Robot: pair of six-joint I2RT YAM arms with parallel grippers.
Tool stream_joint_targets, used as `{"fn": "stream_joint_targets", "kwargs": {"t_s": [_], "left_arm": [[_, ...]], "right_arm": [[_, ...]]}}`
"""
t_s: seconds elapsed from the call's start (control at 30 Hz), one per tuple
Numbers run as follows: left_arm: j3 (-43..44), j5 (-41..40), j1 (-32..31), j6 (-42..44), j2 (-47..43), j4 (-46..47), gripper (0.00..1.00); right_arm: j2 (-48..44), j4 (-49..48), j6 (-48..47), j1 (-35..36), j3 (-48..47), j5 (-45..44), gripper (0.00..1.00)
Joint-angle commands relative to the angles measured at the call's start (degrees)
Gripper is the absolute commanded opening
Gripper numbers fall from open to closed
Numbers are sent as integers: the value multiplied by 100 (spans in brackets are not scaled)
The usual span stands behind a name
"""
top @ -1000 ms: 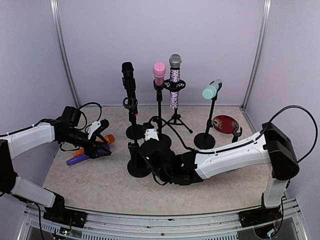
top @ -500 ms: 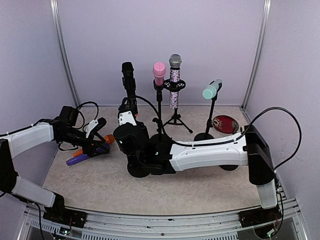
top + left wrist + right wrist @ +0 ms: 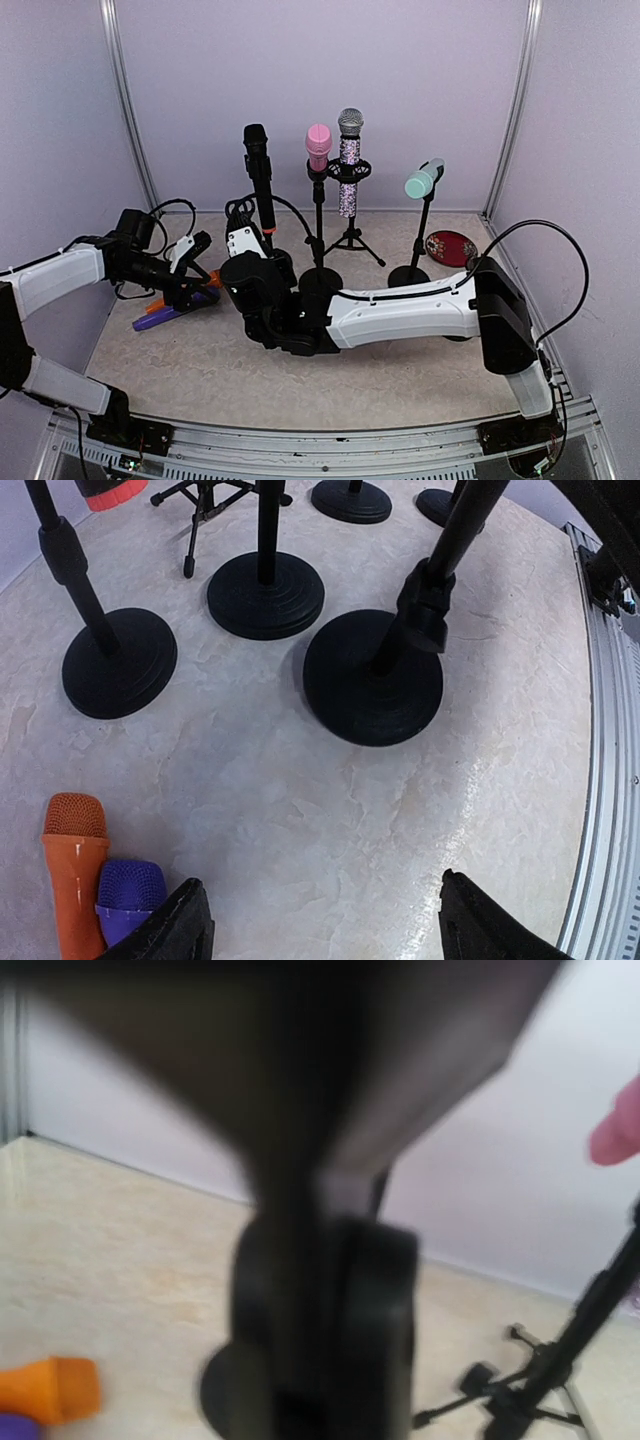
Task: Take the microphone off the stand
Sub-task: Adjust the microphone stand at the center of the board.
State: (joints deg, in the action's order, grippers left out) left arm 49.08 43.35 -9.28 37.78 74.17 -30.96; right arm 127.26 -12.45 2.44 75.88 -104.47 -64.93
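A pale marbled table [image 3: 200,370] fills the lower half of the overhead view, walled in by lilac panels. The white right arm [image 3: 400,310] reaches from the lower right corner across the middle. Its right gripper [image 3: 255,245] sits left of centre, jaws clenched tight at the foot of the black microphone [image 3: 258,165]. The close view is blurred, but they pinch something. That microphone rises almost upright in the upper middle-left, its orange-ringed lower end just beside the jaws; the arm hides the base of its stand. The left arm [image 3: 60,275] comes in from the left edge, and the jaws of the left gripper [image 3: 322,922] are spread wide with nothing between them, low over the table. To the right of the black microphone stand a pink microphone [image 3: 318,145], a glittery silver microphone [image 3: 349,160] on a tripod stand [image 3: 352,235], and a mint-green microphone [image 3: 422,180] tilted on its pole. A red dish [image 3: 450,247] lies at the right. An orange microphone [image 3: 72,865] and a purple microphone [image 3: 128,895] lie touching on the table by the left jaws.
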Motion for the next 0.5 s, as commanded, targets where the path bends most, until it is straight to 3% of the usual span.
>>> {"fn": "stream_joint_targets", "kwargs": {"t_s": [0.0, 0.27, 0.47], "left_arm": [[221, 121, 50, 45, -87, -92, 76], [269, 94, 25, 95, -74, -156, 76], [329, 35, -71, 80, -74, -165, 76]], "right_arm": [[-416, -954, -517, -2, 829, 131, 0], [-1983, -2468, -257, -379, 3188, 3420, 0], [-2612, -2462, 283, -963, 3808, 5542, 0]]}}
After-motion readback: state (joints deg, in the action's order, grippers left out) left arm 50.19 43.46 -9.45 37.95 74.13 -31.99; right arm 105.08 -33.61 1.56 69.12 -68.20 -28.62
